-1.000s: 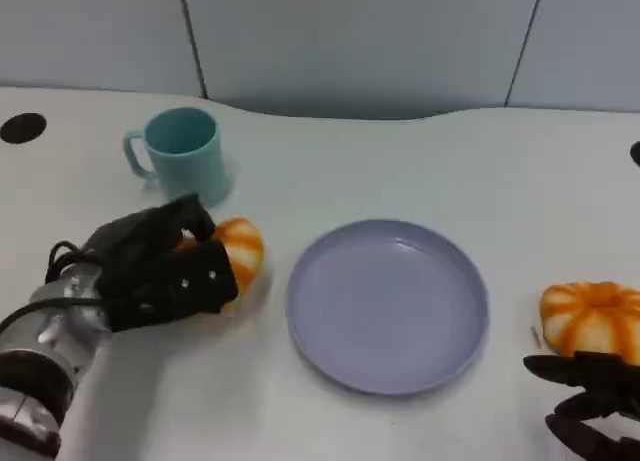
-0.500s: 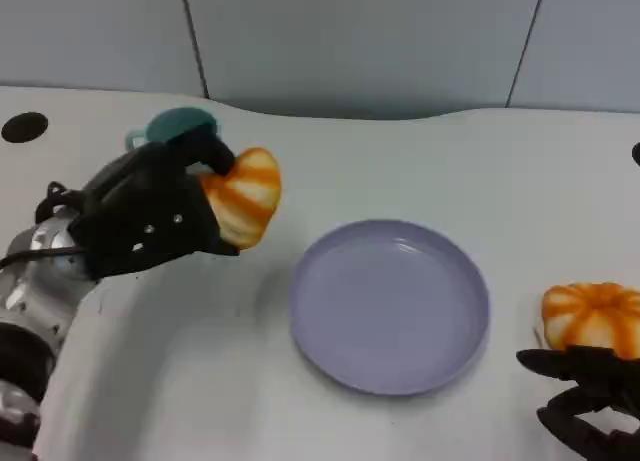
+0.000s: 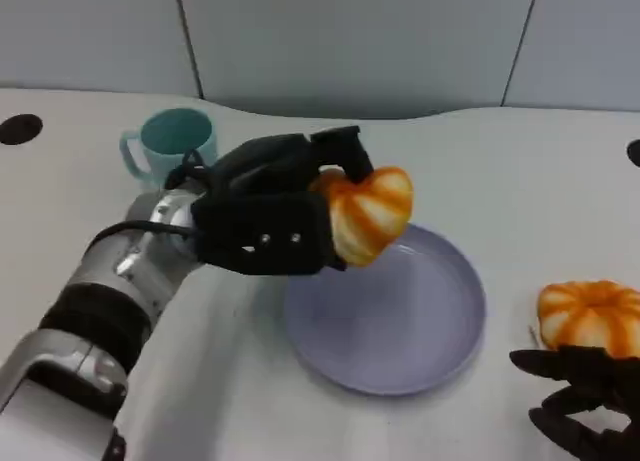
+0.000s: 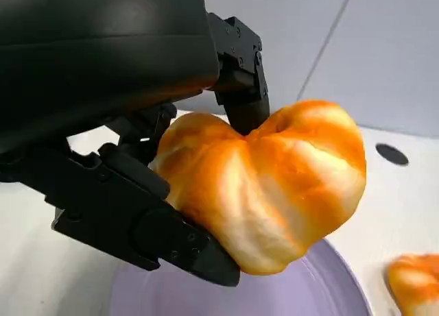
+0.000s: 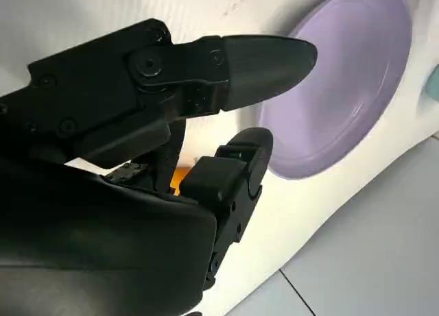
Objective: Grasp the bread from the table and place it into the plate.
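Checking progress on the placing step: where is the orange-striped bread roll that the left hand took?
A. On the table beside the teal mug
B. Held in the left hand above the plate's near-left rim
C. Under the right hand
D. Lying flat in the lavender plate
B: the left hand grips the orange-striped bread roll in the air over the round lavender plate, not yet set down.

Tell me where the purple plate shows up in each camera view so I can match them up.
Head view: plate at centre, partly behind the left hand gripping bread.
Left wrist view: plate along the bottom edge, under the bread.
Right wrist view: plate at upper right.
Shared landmark: the white table.
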Robot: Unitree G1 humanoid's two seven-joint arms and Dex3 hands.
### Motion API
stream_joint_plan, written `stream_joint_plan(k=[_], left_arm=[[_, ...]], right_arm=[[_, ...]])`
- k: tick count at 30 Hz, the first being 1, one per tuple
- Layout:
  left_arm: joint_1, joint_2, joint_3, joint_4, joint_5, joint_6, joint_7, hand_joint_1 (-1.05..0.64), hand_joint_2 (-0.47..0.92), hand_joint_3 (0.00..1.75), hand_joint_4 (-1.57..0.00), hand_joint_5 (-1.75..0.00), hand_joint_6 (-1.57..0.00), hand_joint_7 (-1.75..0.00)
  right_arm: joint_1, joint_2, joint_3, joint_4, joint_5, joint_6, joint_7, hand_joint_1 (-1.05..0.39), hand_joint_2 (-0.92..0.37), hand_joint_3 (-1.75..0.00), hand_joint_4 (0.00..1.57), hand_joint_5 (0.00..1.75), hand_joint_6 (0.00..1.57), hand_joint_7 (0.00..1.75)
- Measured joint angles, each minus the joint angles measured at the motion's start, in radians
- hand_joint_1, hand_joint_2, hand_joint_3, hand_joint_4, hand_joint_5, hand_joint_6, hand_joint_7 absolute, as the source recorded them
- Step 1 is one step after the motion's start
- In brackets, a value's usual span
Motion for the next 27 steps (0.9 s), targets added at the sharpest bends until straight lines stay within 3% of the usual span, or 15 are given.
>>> stream_joint_plan(k=[9,15,21,24,25,27], left_arm=[[-0.025,-0.051,-0.064,0.062,0.039,0.005,-0.040,-0.11,0.86,0.01,-0.88,-1.75,-0.67,-1.75],[-0.033,-0.054,-0.113,0.119,0.100,-0.028,-0.039,-0.14,0.87,0.02,-0.80,-1.75,-0.60,-1.75],[-0.066,-0.040,-0.157,0.134,0.163,-0.088,-0.026,-0.38,0.85,0.00,-0.60,-1.75,-0.36,-1.73],[-0.098,-0.028,-0.164,0.133,0.166,-0.120,-0.035,-0.48,0.82,0.00,-0.40,-1.59,-0.40,-1.34],[-0.104,-0.025,-0.164,0.133,0.165,-0.130,-0.044,-0.51,0.81,0.00,-0.36,-1.44,-0.44,-1.06],[-0.110,-0.016,-0.163,0.131,0.158,-0.155,-0.076,-0.56,0.81,0.00,-0.32,-1.28,-0.49,-0.75]], right_arm=[[0.000,0.001,0.019,-0.003,-0.007,0.002,-0.001,-0.27,-0.92,-0.36,0.57,0.75,0.75,0.00],[0.001,0.001,0.022,-0.004,-0.014,0.001,-0.010,-0.28,-0.92,-0.36,0.59,0.75,0.76,0.00],[0.001,0.001,0.023,-0.004,-0.014,0.001,-0.010,-0.28,-0.92,-0.36,0.61,0.75,0.77,0.01],[0.001,0.002,0.023,-0.006,-0.014,0.001,-0.010,-0.26,-0.92,-0.35,0.65,0.78,0.79,0.02],[0.002,0.002,0.023,-0.007,-0.014,0.001,-0.010,-0.27,-0.92,-0.35,0.64,0.79,0.79,0.02],[0.002,0.003,0.023,-0.009,-0.014,0.004,-0.010,-0.27,-0.92,-0.35,0.64,0.80,0.79,0.02]])
